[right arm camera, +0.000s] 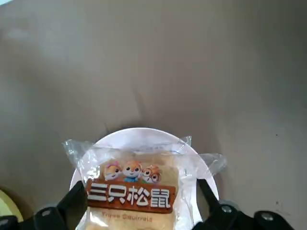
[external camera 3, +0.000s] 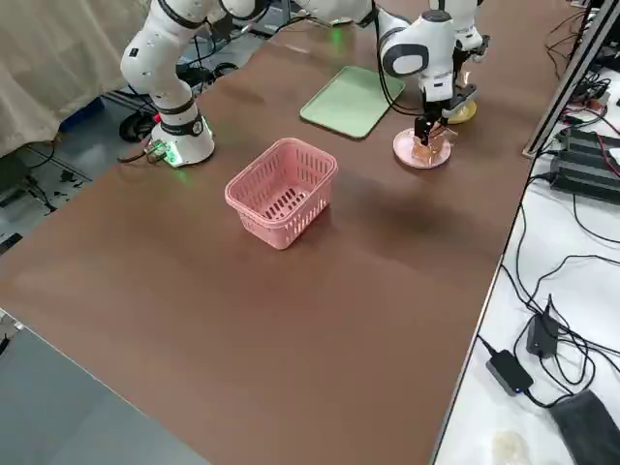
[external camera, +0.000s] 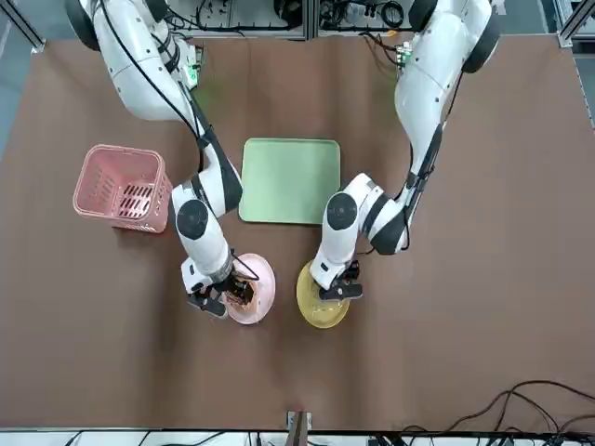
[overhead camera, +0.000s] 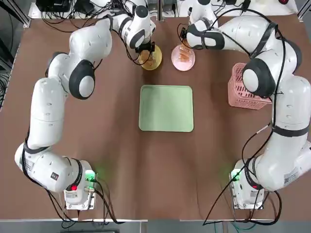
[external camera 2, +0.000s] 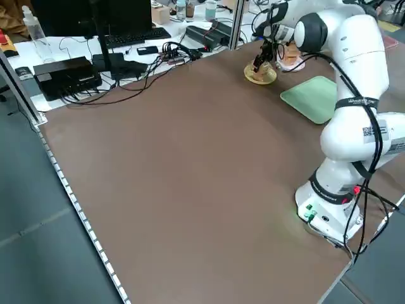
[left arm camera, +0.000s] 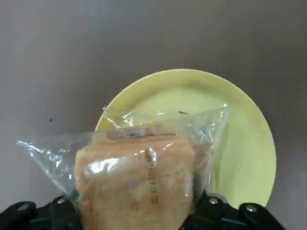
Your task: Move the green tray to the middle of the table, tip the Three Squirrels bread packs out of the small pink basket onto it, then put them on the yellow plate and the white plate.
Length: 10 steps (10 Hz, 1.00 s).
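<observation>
You are in the closing step, by the look of it: putting the bread packs on the two plates. The green tray (overhead camera: 165, 108) lies flat and bare near the middle of the tabletop (overhead camera: 121, 170), and every place here is given from it.

Beyond the tray's far edge, toward its left, is the yellow plate (overhead camera: 152, 58). Your left gripper (left arm camera: 136, 211) is there, its jaws parted about as wide as the bread and seemingly closed on the sides of a clear bread pack (left arm camera: 139, 177). The pack partly covers the plate and overhangs its rim. You cannot tell whether it touches the plate, or whether another pack lies beneath.

Beyond the same edge, toward the right, is the white plate (overhead camera: 183, 58), just beside the yellow one. A labelled bread pack (right arm camera: 132, 191) rests on it, face up. Your right gripper (right arm camera: 144, 189) is above that plate, wide open around the pack, with nothing gripped. You cannot make out for certain how many packs are there.

To the right of the tray, the small pink basket (external camera 3: 266, 208) stands upright with nothing in it.

Your next move calls for centring the left pack over the yellow plate, lowering it and opening gently. Raise the right gripper straight up before moving it away. The loose wrapper ends could catch on either gripper and drag a pack over the rim, and a stacked pack could slide.
</observation>
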Tool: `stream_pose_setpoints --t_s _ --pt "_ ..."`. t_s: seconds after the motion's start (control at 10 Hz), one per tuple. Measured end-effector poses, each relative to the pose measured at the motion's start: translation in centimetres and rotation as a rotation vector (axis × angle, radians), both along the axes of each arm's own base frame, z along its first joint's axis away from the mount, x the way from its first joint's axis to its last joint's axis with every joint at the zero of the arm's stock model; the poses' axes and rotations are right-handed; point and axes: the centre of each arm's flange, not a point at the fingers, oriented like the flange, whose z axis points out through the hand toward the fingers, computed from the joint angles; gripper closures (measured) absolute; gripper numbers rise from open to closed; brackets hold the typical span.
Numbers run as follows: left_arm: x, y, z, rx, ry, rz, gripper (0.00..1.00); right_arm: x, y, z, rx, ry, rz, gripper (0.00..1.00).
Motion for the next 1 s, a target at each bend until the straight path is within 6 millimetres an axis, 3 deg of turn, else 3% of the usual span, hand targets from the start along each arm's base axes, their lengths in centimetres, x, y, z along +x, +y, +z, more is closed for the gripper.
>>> stream_pose_setpoints --t_s 0.4,0.8,1.0 --pt "0.2 -0.3 -0.2 -0.007 -0.008 -0.015 0.20 -0.1 0.6 0.2 0.004 -0.003 0.008 0.01" --pt "1.3 0.6 2.7 -0.013 0.000 0.017 0.19 0.1 0.8 0.8 0.009 -0.013 0.009 0.01" --pt "0.9 0.1 2.8 -0.020 0.007 0.011 0.19 0.2 0.5 1.5 0.004 -0.009 0.004 0.01"
